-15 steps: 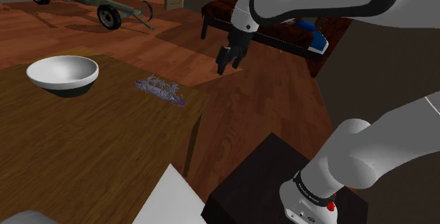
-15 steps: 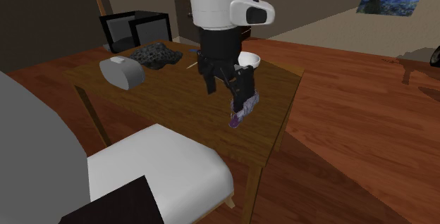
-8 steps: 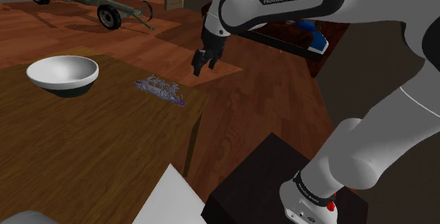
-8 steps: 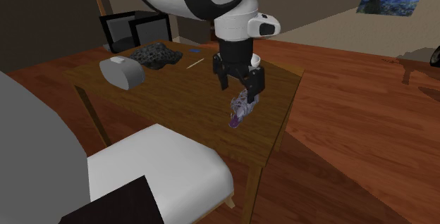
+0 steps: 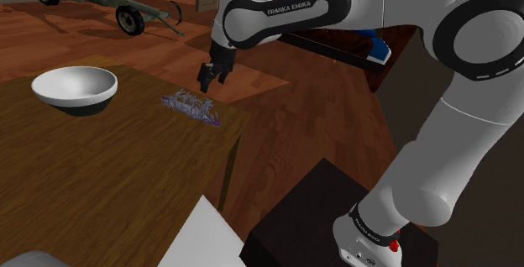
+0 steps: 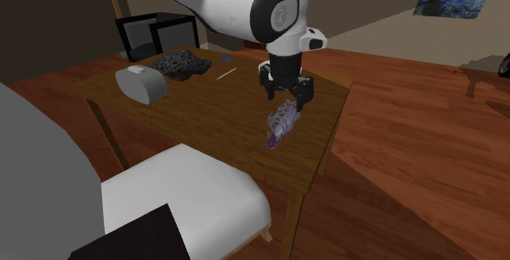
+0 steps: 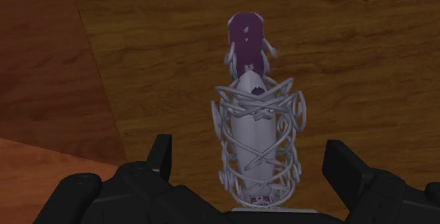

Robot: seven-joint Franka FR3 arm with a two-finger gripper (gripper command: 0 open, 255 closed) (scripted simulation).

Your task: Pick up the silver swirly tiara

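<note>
The tiara (image 5: 192,106) is a silver swirl of wire with purple stones, lying on the wooden table (image 5: 101,164) near its edge. In the second exterior view the tiara (image 6: 281,123) lies just below my gripper (image 6: 288,104). My gripper (image 5: 206,81) hangs open a little above the tiara's far end in the shoulder view. From the wrist view the tiara (image 7: 255,134) sits between my spread fingers (image 7: 161,157), which do not touch it.
A white bowl (image 5: 75,90) rests on the table at the shoulder view's left. A grey box (image 6: 140,83) and a dark crumpled thing (image 6: 184,65) sit at the table's far end in the second exterior view. A white seat (image 6: 180,197) stands beside the table.
The arm has swung from over the floor toward the table, bringing the gripper over the tiara and lower. The tiara has not moved.
</note>
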